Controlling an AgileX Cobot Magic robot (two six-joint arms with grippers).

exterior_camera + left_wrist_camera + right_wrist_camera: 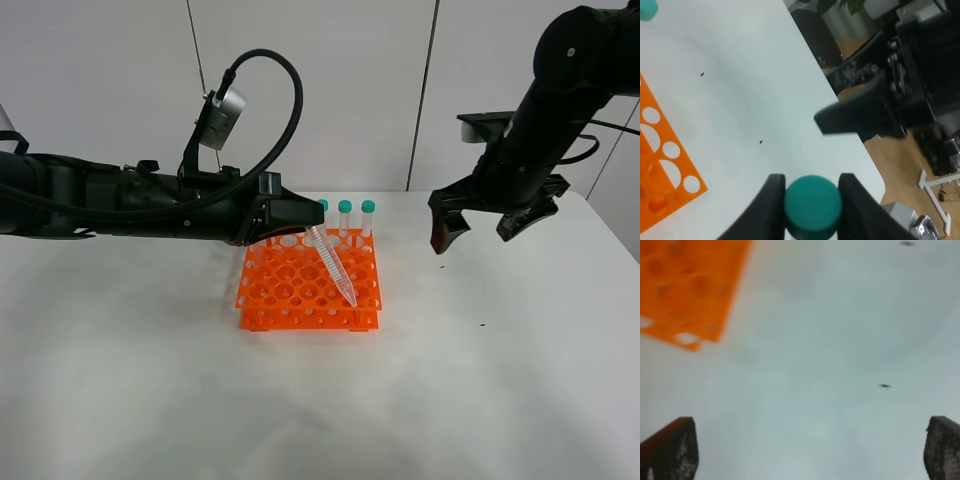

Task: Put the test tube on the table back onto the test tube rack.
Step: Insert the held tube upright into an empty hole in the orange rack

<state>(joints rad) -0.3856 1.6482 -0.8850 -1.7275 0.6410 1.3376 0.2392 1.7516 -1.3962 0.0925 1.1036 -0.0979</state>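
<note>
My left gripper is shut on the teal cap of the test tube. The tube hangs tilted, its pointed tip low over the front right part of the orange test tube rack. In the left wrist view the cap sits between the two fingers, with the rack's corner beside it. My right gripper is open and empty, raised above the table to the right of the rack. The right wrist view shows its spread fingertips over bare table and the rack's corner.
Three other teal-capped tubes stand upright in the rack's back row. The right arm's gripper shows in the left wrist view, reaching across the table's edge line. The white panelled wall stands behind the table.
</note>
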